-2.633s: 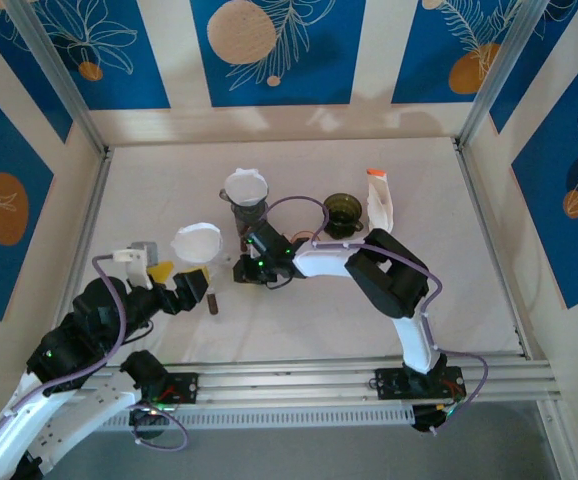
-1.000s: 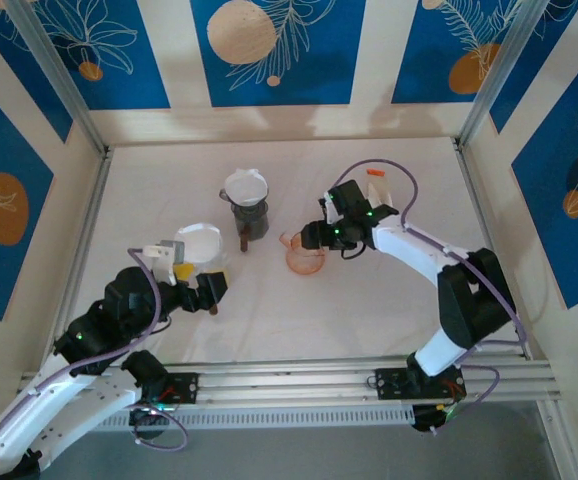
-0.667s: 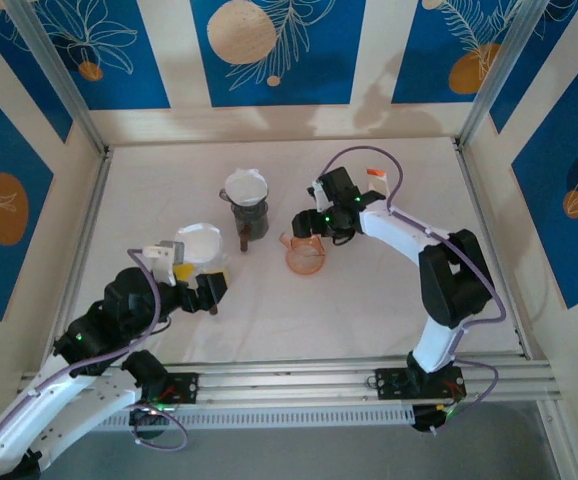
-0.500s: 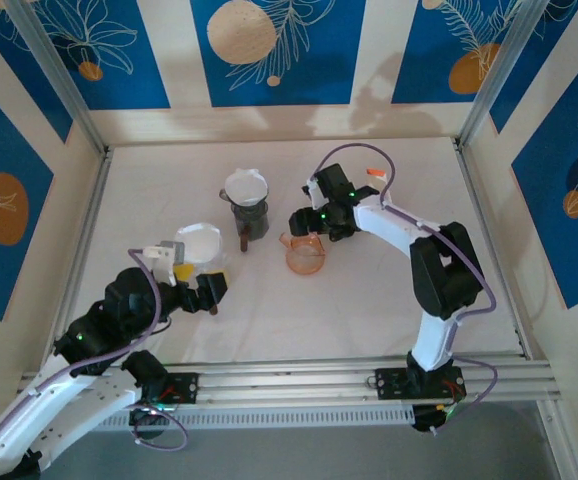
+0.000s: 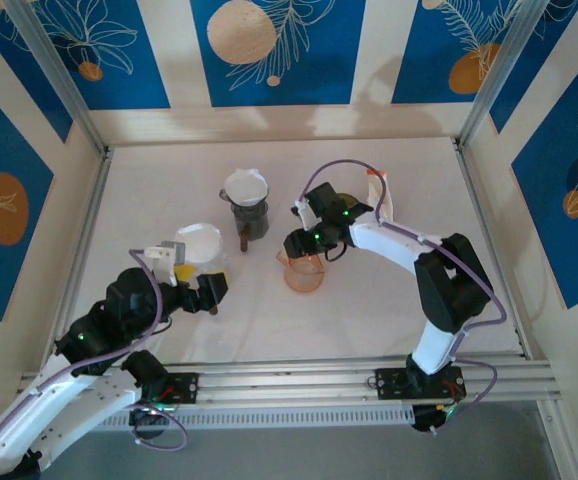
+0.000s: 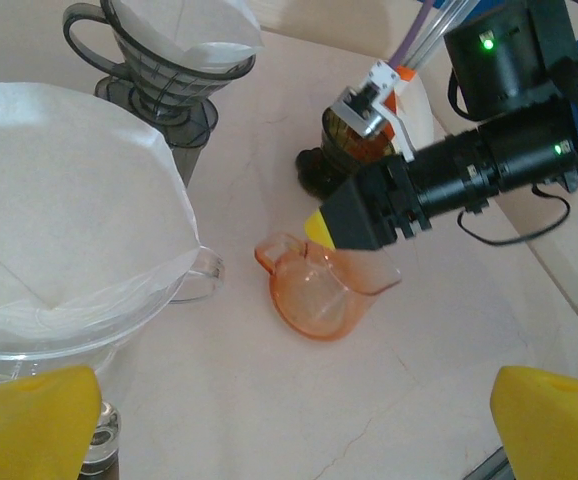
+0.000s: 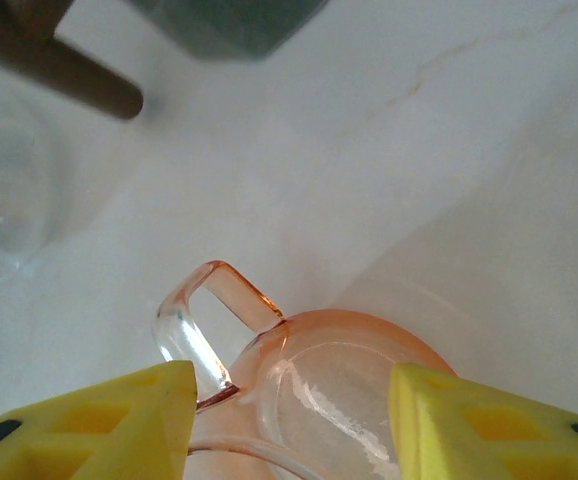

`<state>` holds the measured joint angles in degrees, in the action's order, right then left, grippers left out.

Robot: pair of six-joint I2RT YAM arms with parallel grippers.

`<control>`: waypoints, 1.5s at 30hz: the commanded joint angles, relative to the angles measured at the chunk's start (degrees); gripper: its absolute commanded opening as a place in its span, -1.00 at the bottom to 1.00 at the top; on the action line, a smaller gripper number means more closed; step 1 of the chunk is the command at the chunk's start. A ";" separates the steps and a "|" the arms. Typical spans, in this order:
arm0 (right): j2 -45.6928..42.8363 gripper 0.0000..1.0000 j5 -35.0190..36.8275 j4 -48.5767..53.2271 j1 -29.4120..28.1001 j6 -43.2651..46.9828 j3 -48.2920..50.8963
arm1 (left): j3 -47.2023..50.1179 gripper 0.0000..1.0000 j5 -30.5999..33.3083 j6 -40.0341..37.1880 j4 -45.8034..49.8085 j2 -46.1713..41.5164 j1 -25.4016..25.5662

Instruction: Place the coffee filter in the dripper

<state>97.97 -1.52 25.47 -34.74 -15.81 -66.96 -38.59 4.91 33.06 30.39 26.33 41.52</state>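
Shifts right gripper [image 7: 294, 415] leftward astride the orange dripper [image 6: 321, 295], pinch indeterminable, holds left gripper [image 6: 291, 425] spread wide near the filter [image 6: 59, 200] in the glass dripper [image 6: 69, 345], leaves orange dripper unfilled.

Orange dripper [image 6: 319, 295] in translucent plastic, glossy and smooth, paper filter [image 6: 59, 200] in white, matt, softly creased, clear dripper [image 6: 79, 350] glossy beneath it, grey dripper [image 6: 159, 75] in smoky translucent plastic, tabletop [image 6: 219, 400] pale, matt, faintly veined.

Two filters [image 5: 197, 241], four drippers [image 5: 304, 275]
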 commanded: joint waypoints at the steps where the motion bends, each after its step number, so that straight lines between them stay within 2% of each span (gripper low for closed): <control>1: -4.12 0.08 -0.24 0.97 -2.34 -1.80 3.56 | 0.80 1.00 -0.94 0.53 -1.67 -0.19 -0.53; 4: -7.36 0.10 1.40 0.64 -3.38 -3.79 5.18 | 0.97 1.00 -1.04 0.67 -2.05 -0.14 -0.53; 7: -11.45 0.18 3.12 -0.87 -2.10 -6.89 6.92 | 0.97 1.00 -1.19 0.71 -2.20 0.19 -0.52; 11: -16.22 0.21 6.41 -1.01 3.31 -10.19 8.39 | 0.75 1.00 -1.39 0.69 -2.22 0.39 -0.52; 13: -17.19 0.22 6.79 -0.78 7.75 -11.20 8.69 | 0.79 1.00 -1.23 0.85 -2.20 0.39 -0.51; 19: -11.46 0.20 6.43 0.68 19.02 -11.92 3.82 | 1.15 1.00 -1.37 1.36 -2.97 0.77 -0.54; 22: -8.05 0.13 8.76 1.59 21.80 -12.51 0.90 | 0.75 1.00 -1.63 1.45 -2.71 0.84 -0.48; 25: -6.54 0.09 7.62 -0.03 24.16 -13.17 1.21 | 0.70 1.00 -1.27 1.57 -1.82 0.07 -0.52; 38: 1.78 0.07 5.22 -1.63 26.53 -10.71 -4.16 | 1.00 1.00 -1.30 1.83 -2.61 0.67 -0.48; 45: 6.13 -0.15 3.76 -0.16 26.59 -11.50 -7.04 | 0.97 1.00 -0.61 1.65 -1.72 0.13 -0.56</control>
<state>102.96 4.19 24.40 -8.38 -27.27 -72.49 -37.95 4.51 34.17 29.17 26.96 41.52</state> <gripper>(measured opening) 0.437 0.998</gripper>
